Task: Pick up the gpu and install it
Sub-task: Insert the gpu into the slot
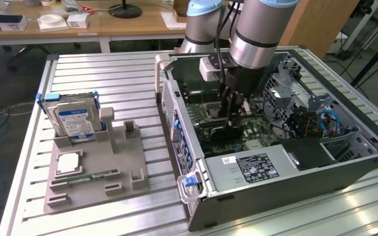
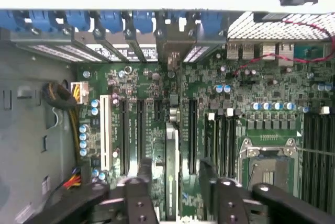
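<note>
My tool (image 2: 175, 192) stands wide, straddling the gpu (image 2: 171, 166) edge-on in the computer case (image 1: 196, 206); I judge the card could sit half-seated if crooked

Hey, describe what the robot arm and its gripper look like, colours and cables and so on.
The arm is a thick silver-grey cylinder with a black band and light blue joint caps. A white box is mounted at the wrist, with black cables running down beside it. The gripper is black, with two dark, blocky fingers fastened by visible screws.
</note>
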{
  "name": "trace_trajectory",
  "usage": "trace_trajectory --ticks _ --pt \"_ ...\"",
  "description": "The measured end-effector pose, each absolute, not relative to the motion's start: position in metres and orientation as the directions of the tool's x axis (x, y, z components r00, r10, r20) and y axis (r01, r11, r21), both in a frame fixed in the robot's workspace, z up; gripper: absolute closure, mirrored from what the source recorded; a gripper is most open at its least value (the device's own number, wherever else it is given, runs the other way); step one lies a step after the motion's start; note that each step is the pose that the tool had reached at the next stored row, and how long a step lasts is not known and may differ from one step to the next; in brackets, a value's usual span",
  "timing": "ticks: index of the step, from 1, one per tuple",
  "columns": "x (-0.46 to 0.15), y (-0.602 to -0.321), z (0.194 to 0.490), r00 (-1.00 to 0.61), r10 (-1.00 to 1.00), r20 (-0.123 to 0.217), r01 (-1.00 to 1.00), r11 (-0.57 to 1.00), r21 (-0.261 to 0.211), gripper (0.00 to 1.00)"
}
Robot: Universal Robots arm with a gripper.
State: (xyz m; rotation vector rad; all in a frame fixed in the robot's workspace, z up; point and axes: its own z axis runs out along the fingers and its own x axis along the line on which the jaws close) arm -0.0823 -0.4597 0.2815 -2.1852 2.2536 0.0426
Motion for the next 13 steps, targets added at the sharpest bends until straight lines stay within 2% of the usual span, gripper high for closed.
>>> trace_trajectory --ticks 2,3,5,6,8,10,13 --pt "-0.0823 -0.4597 0.2815 -0.031 -0.999 -0.021 -0.999 0.031 0.018 0.62" --pt "-0.0823 -0.4597 0.2815 -0.031 -0.999 -0.020 -0.999 0.031 0.018 0.62" --pt "-0.0823 -0.4597 0.2815 -0.031 -0.999 -0.020 -0.999 0.031 0.018 0.74" --pt "-0.0823 -0.4597 0.2815 -0.031 -0.999 -0.020 -0.999 0.031 0.018 0.74" --pt "-0.0823 -0.4597 0.2815 -0.031 -0.999 -0.020 -0.999 0.031 0.018 0.86" --pt "-0.0823 -0.4597 0.2815 -0.031 -0.999 -0.020 -0.999 0.031 0.018 0.89" --pt "-0.0823 -0.4597 0.2815 -0.031 -0.999 -0.020 -0.999 0.031 0.018 0.89"
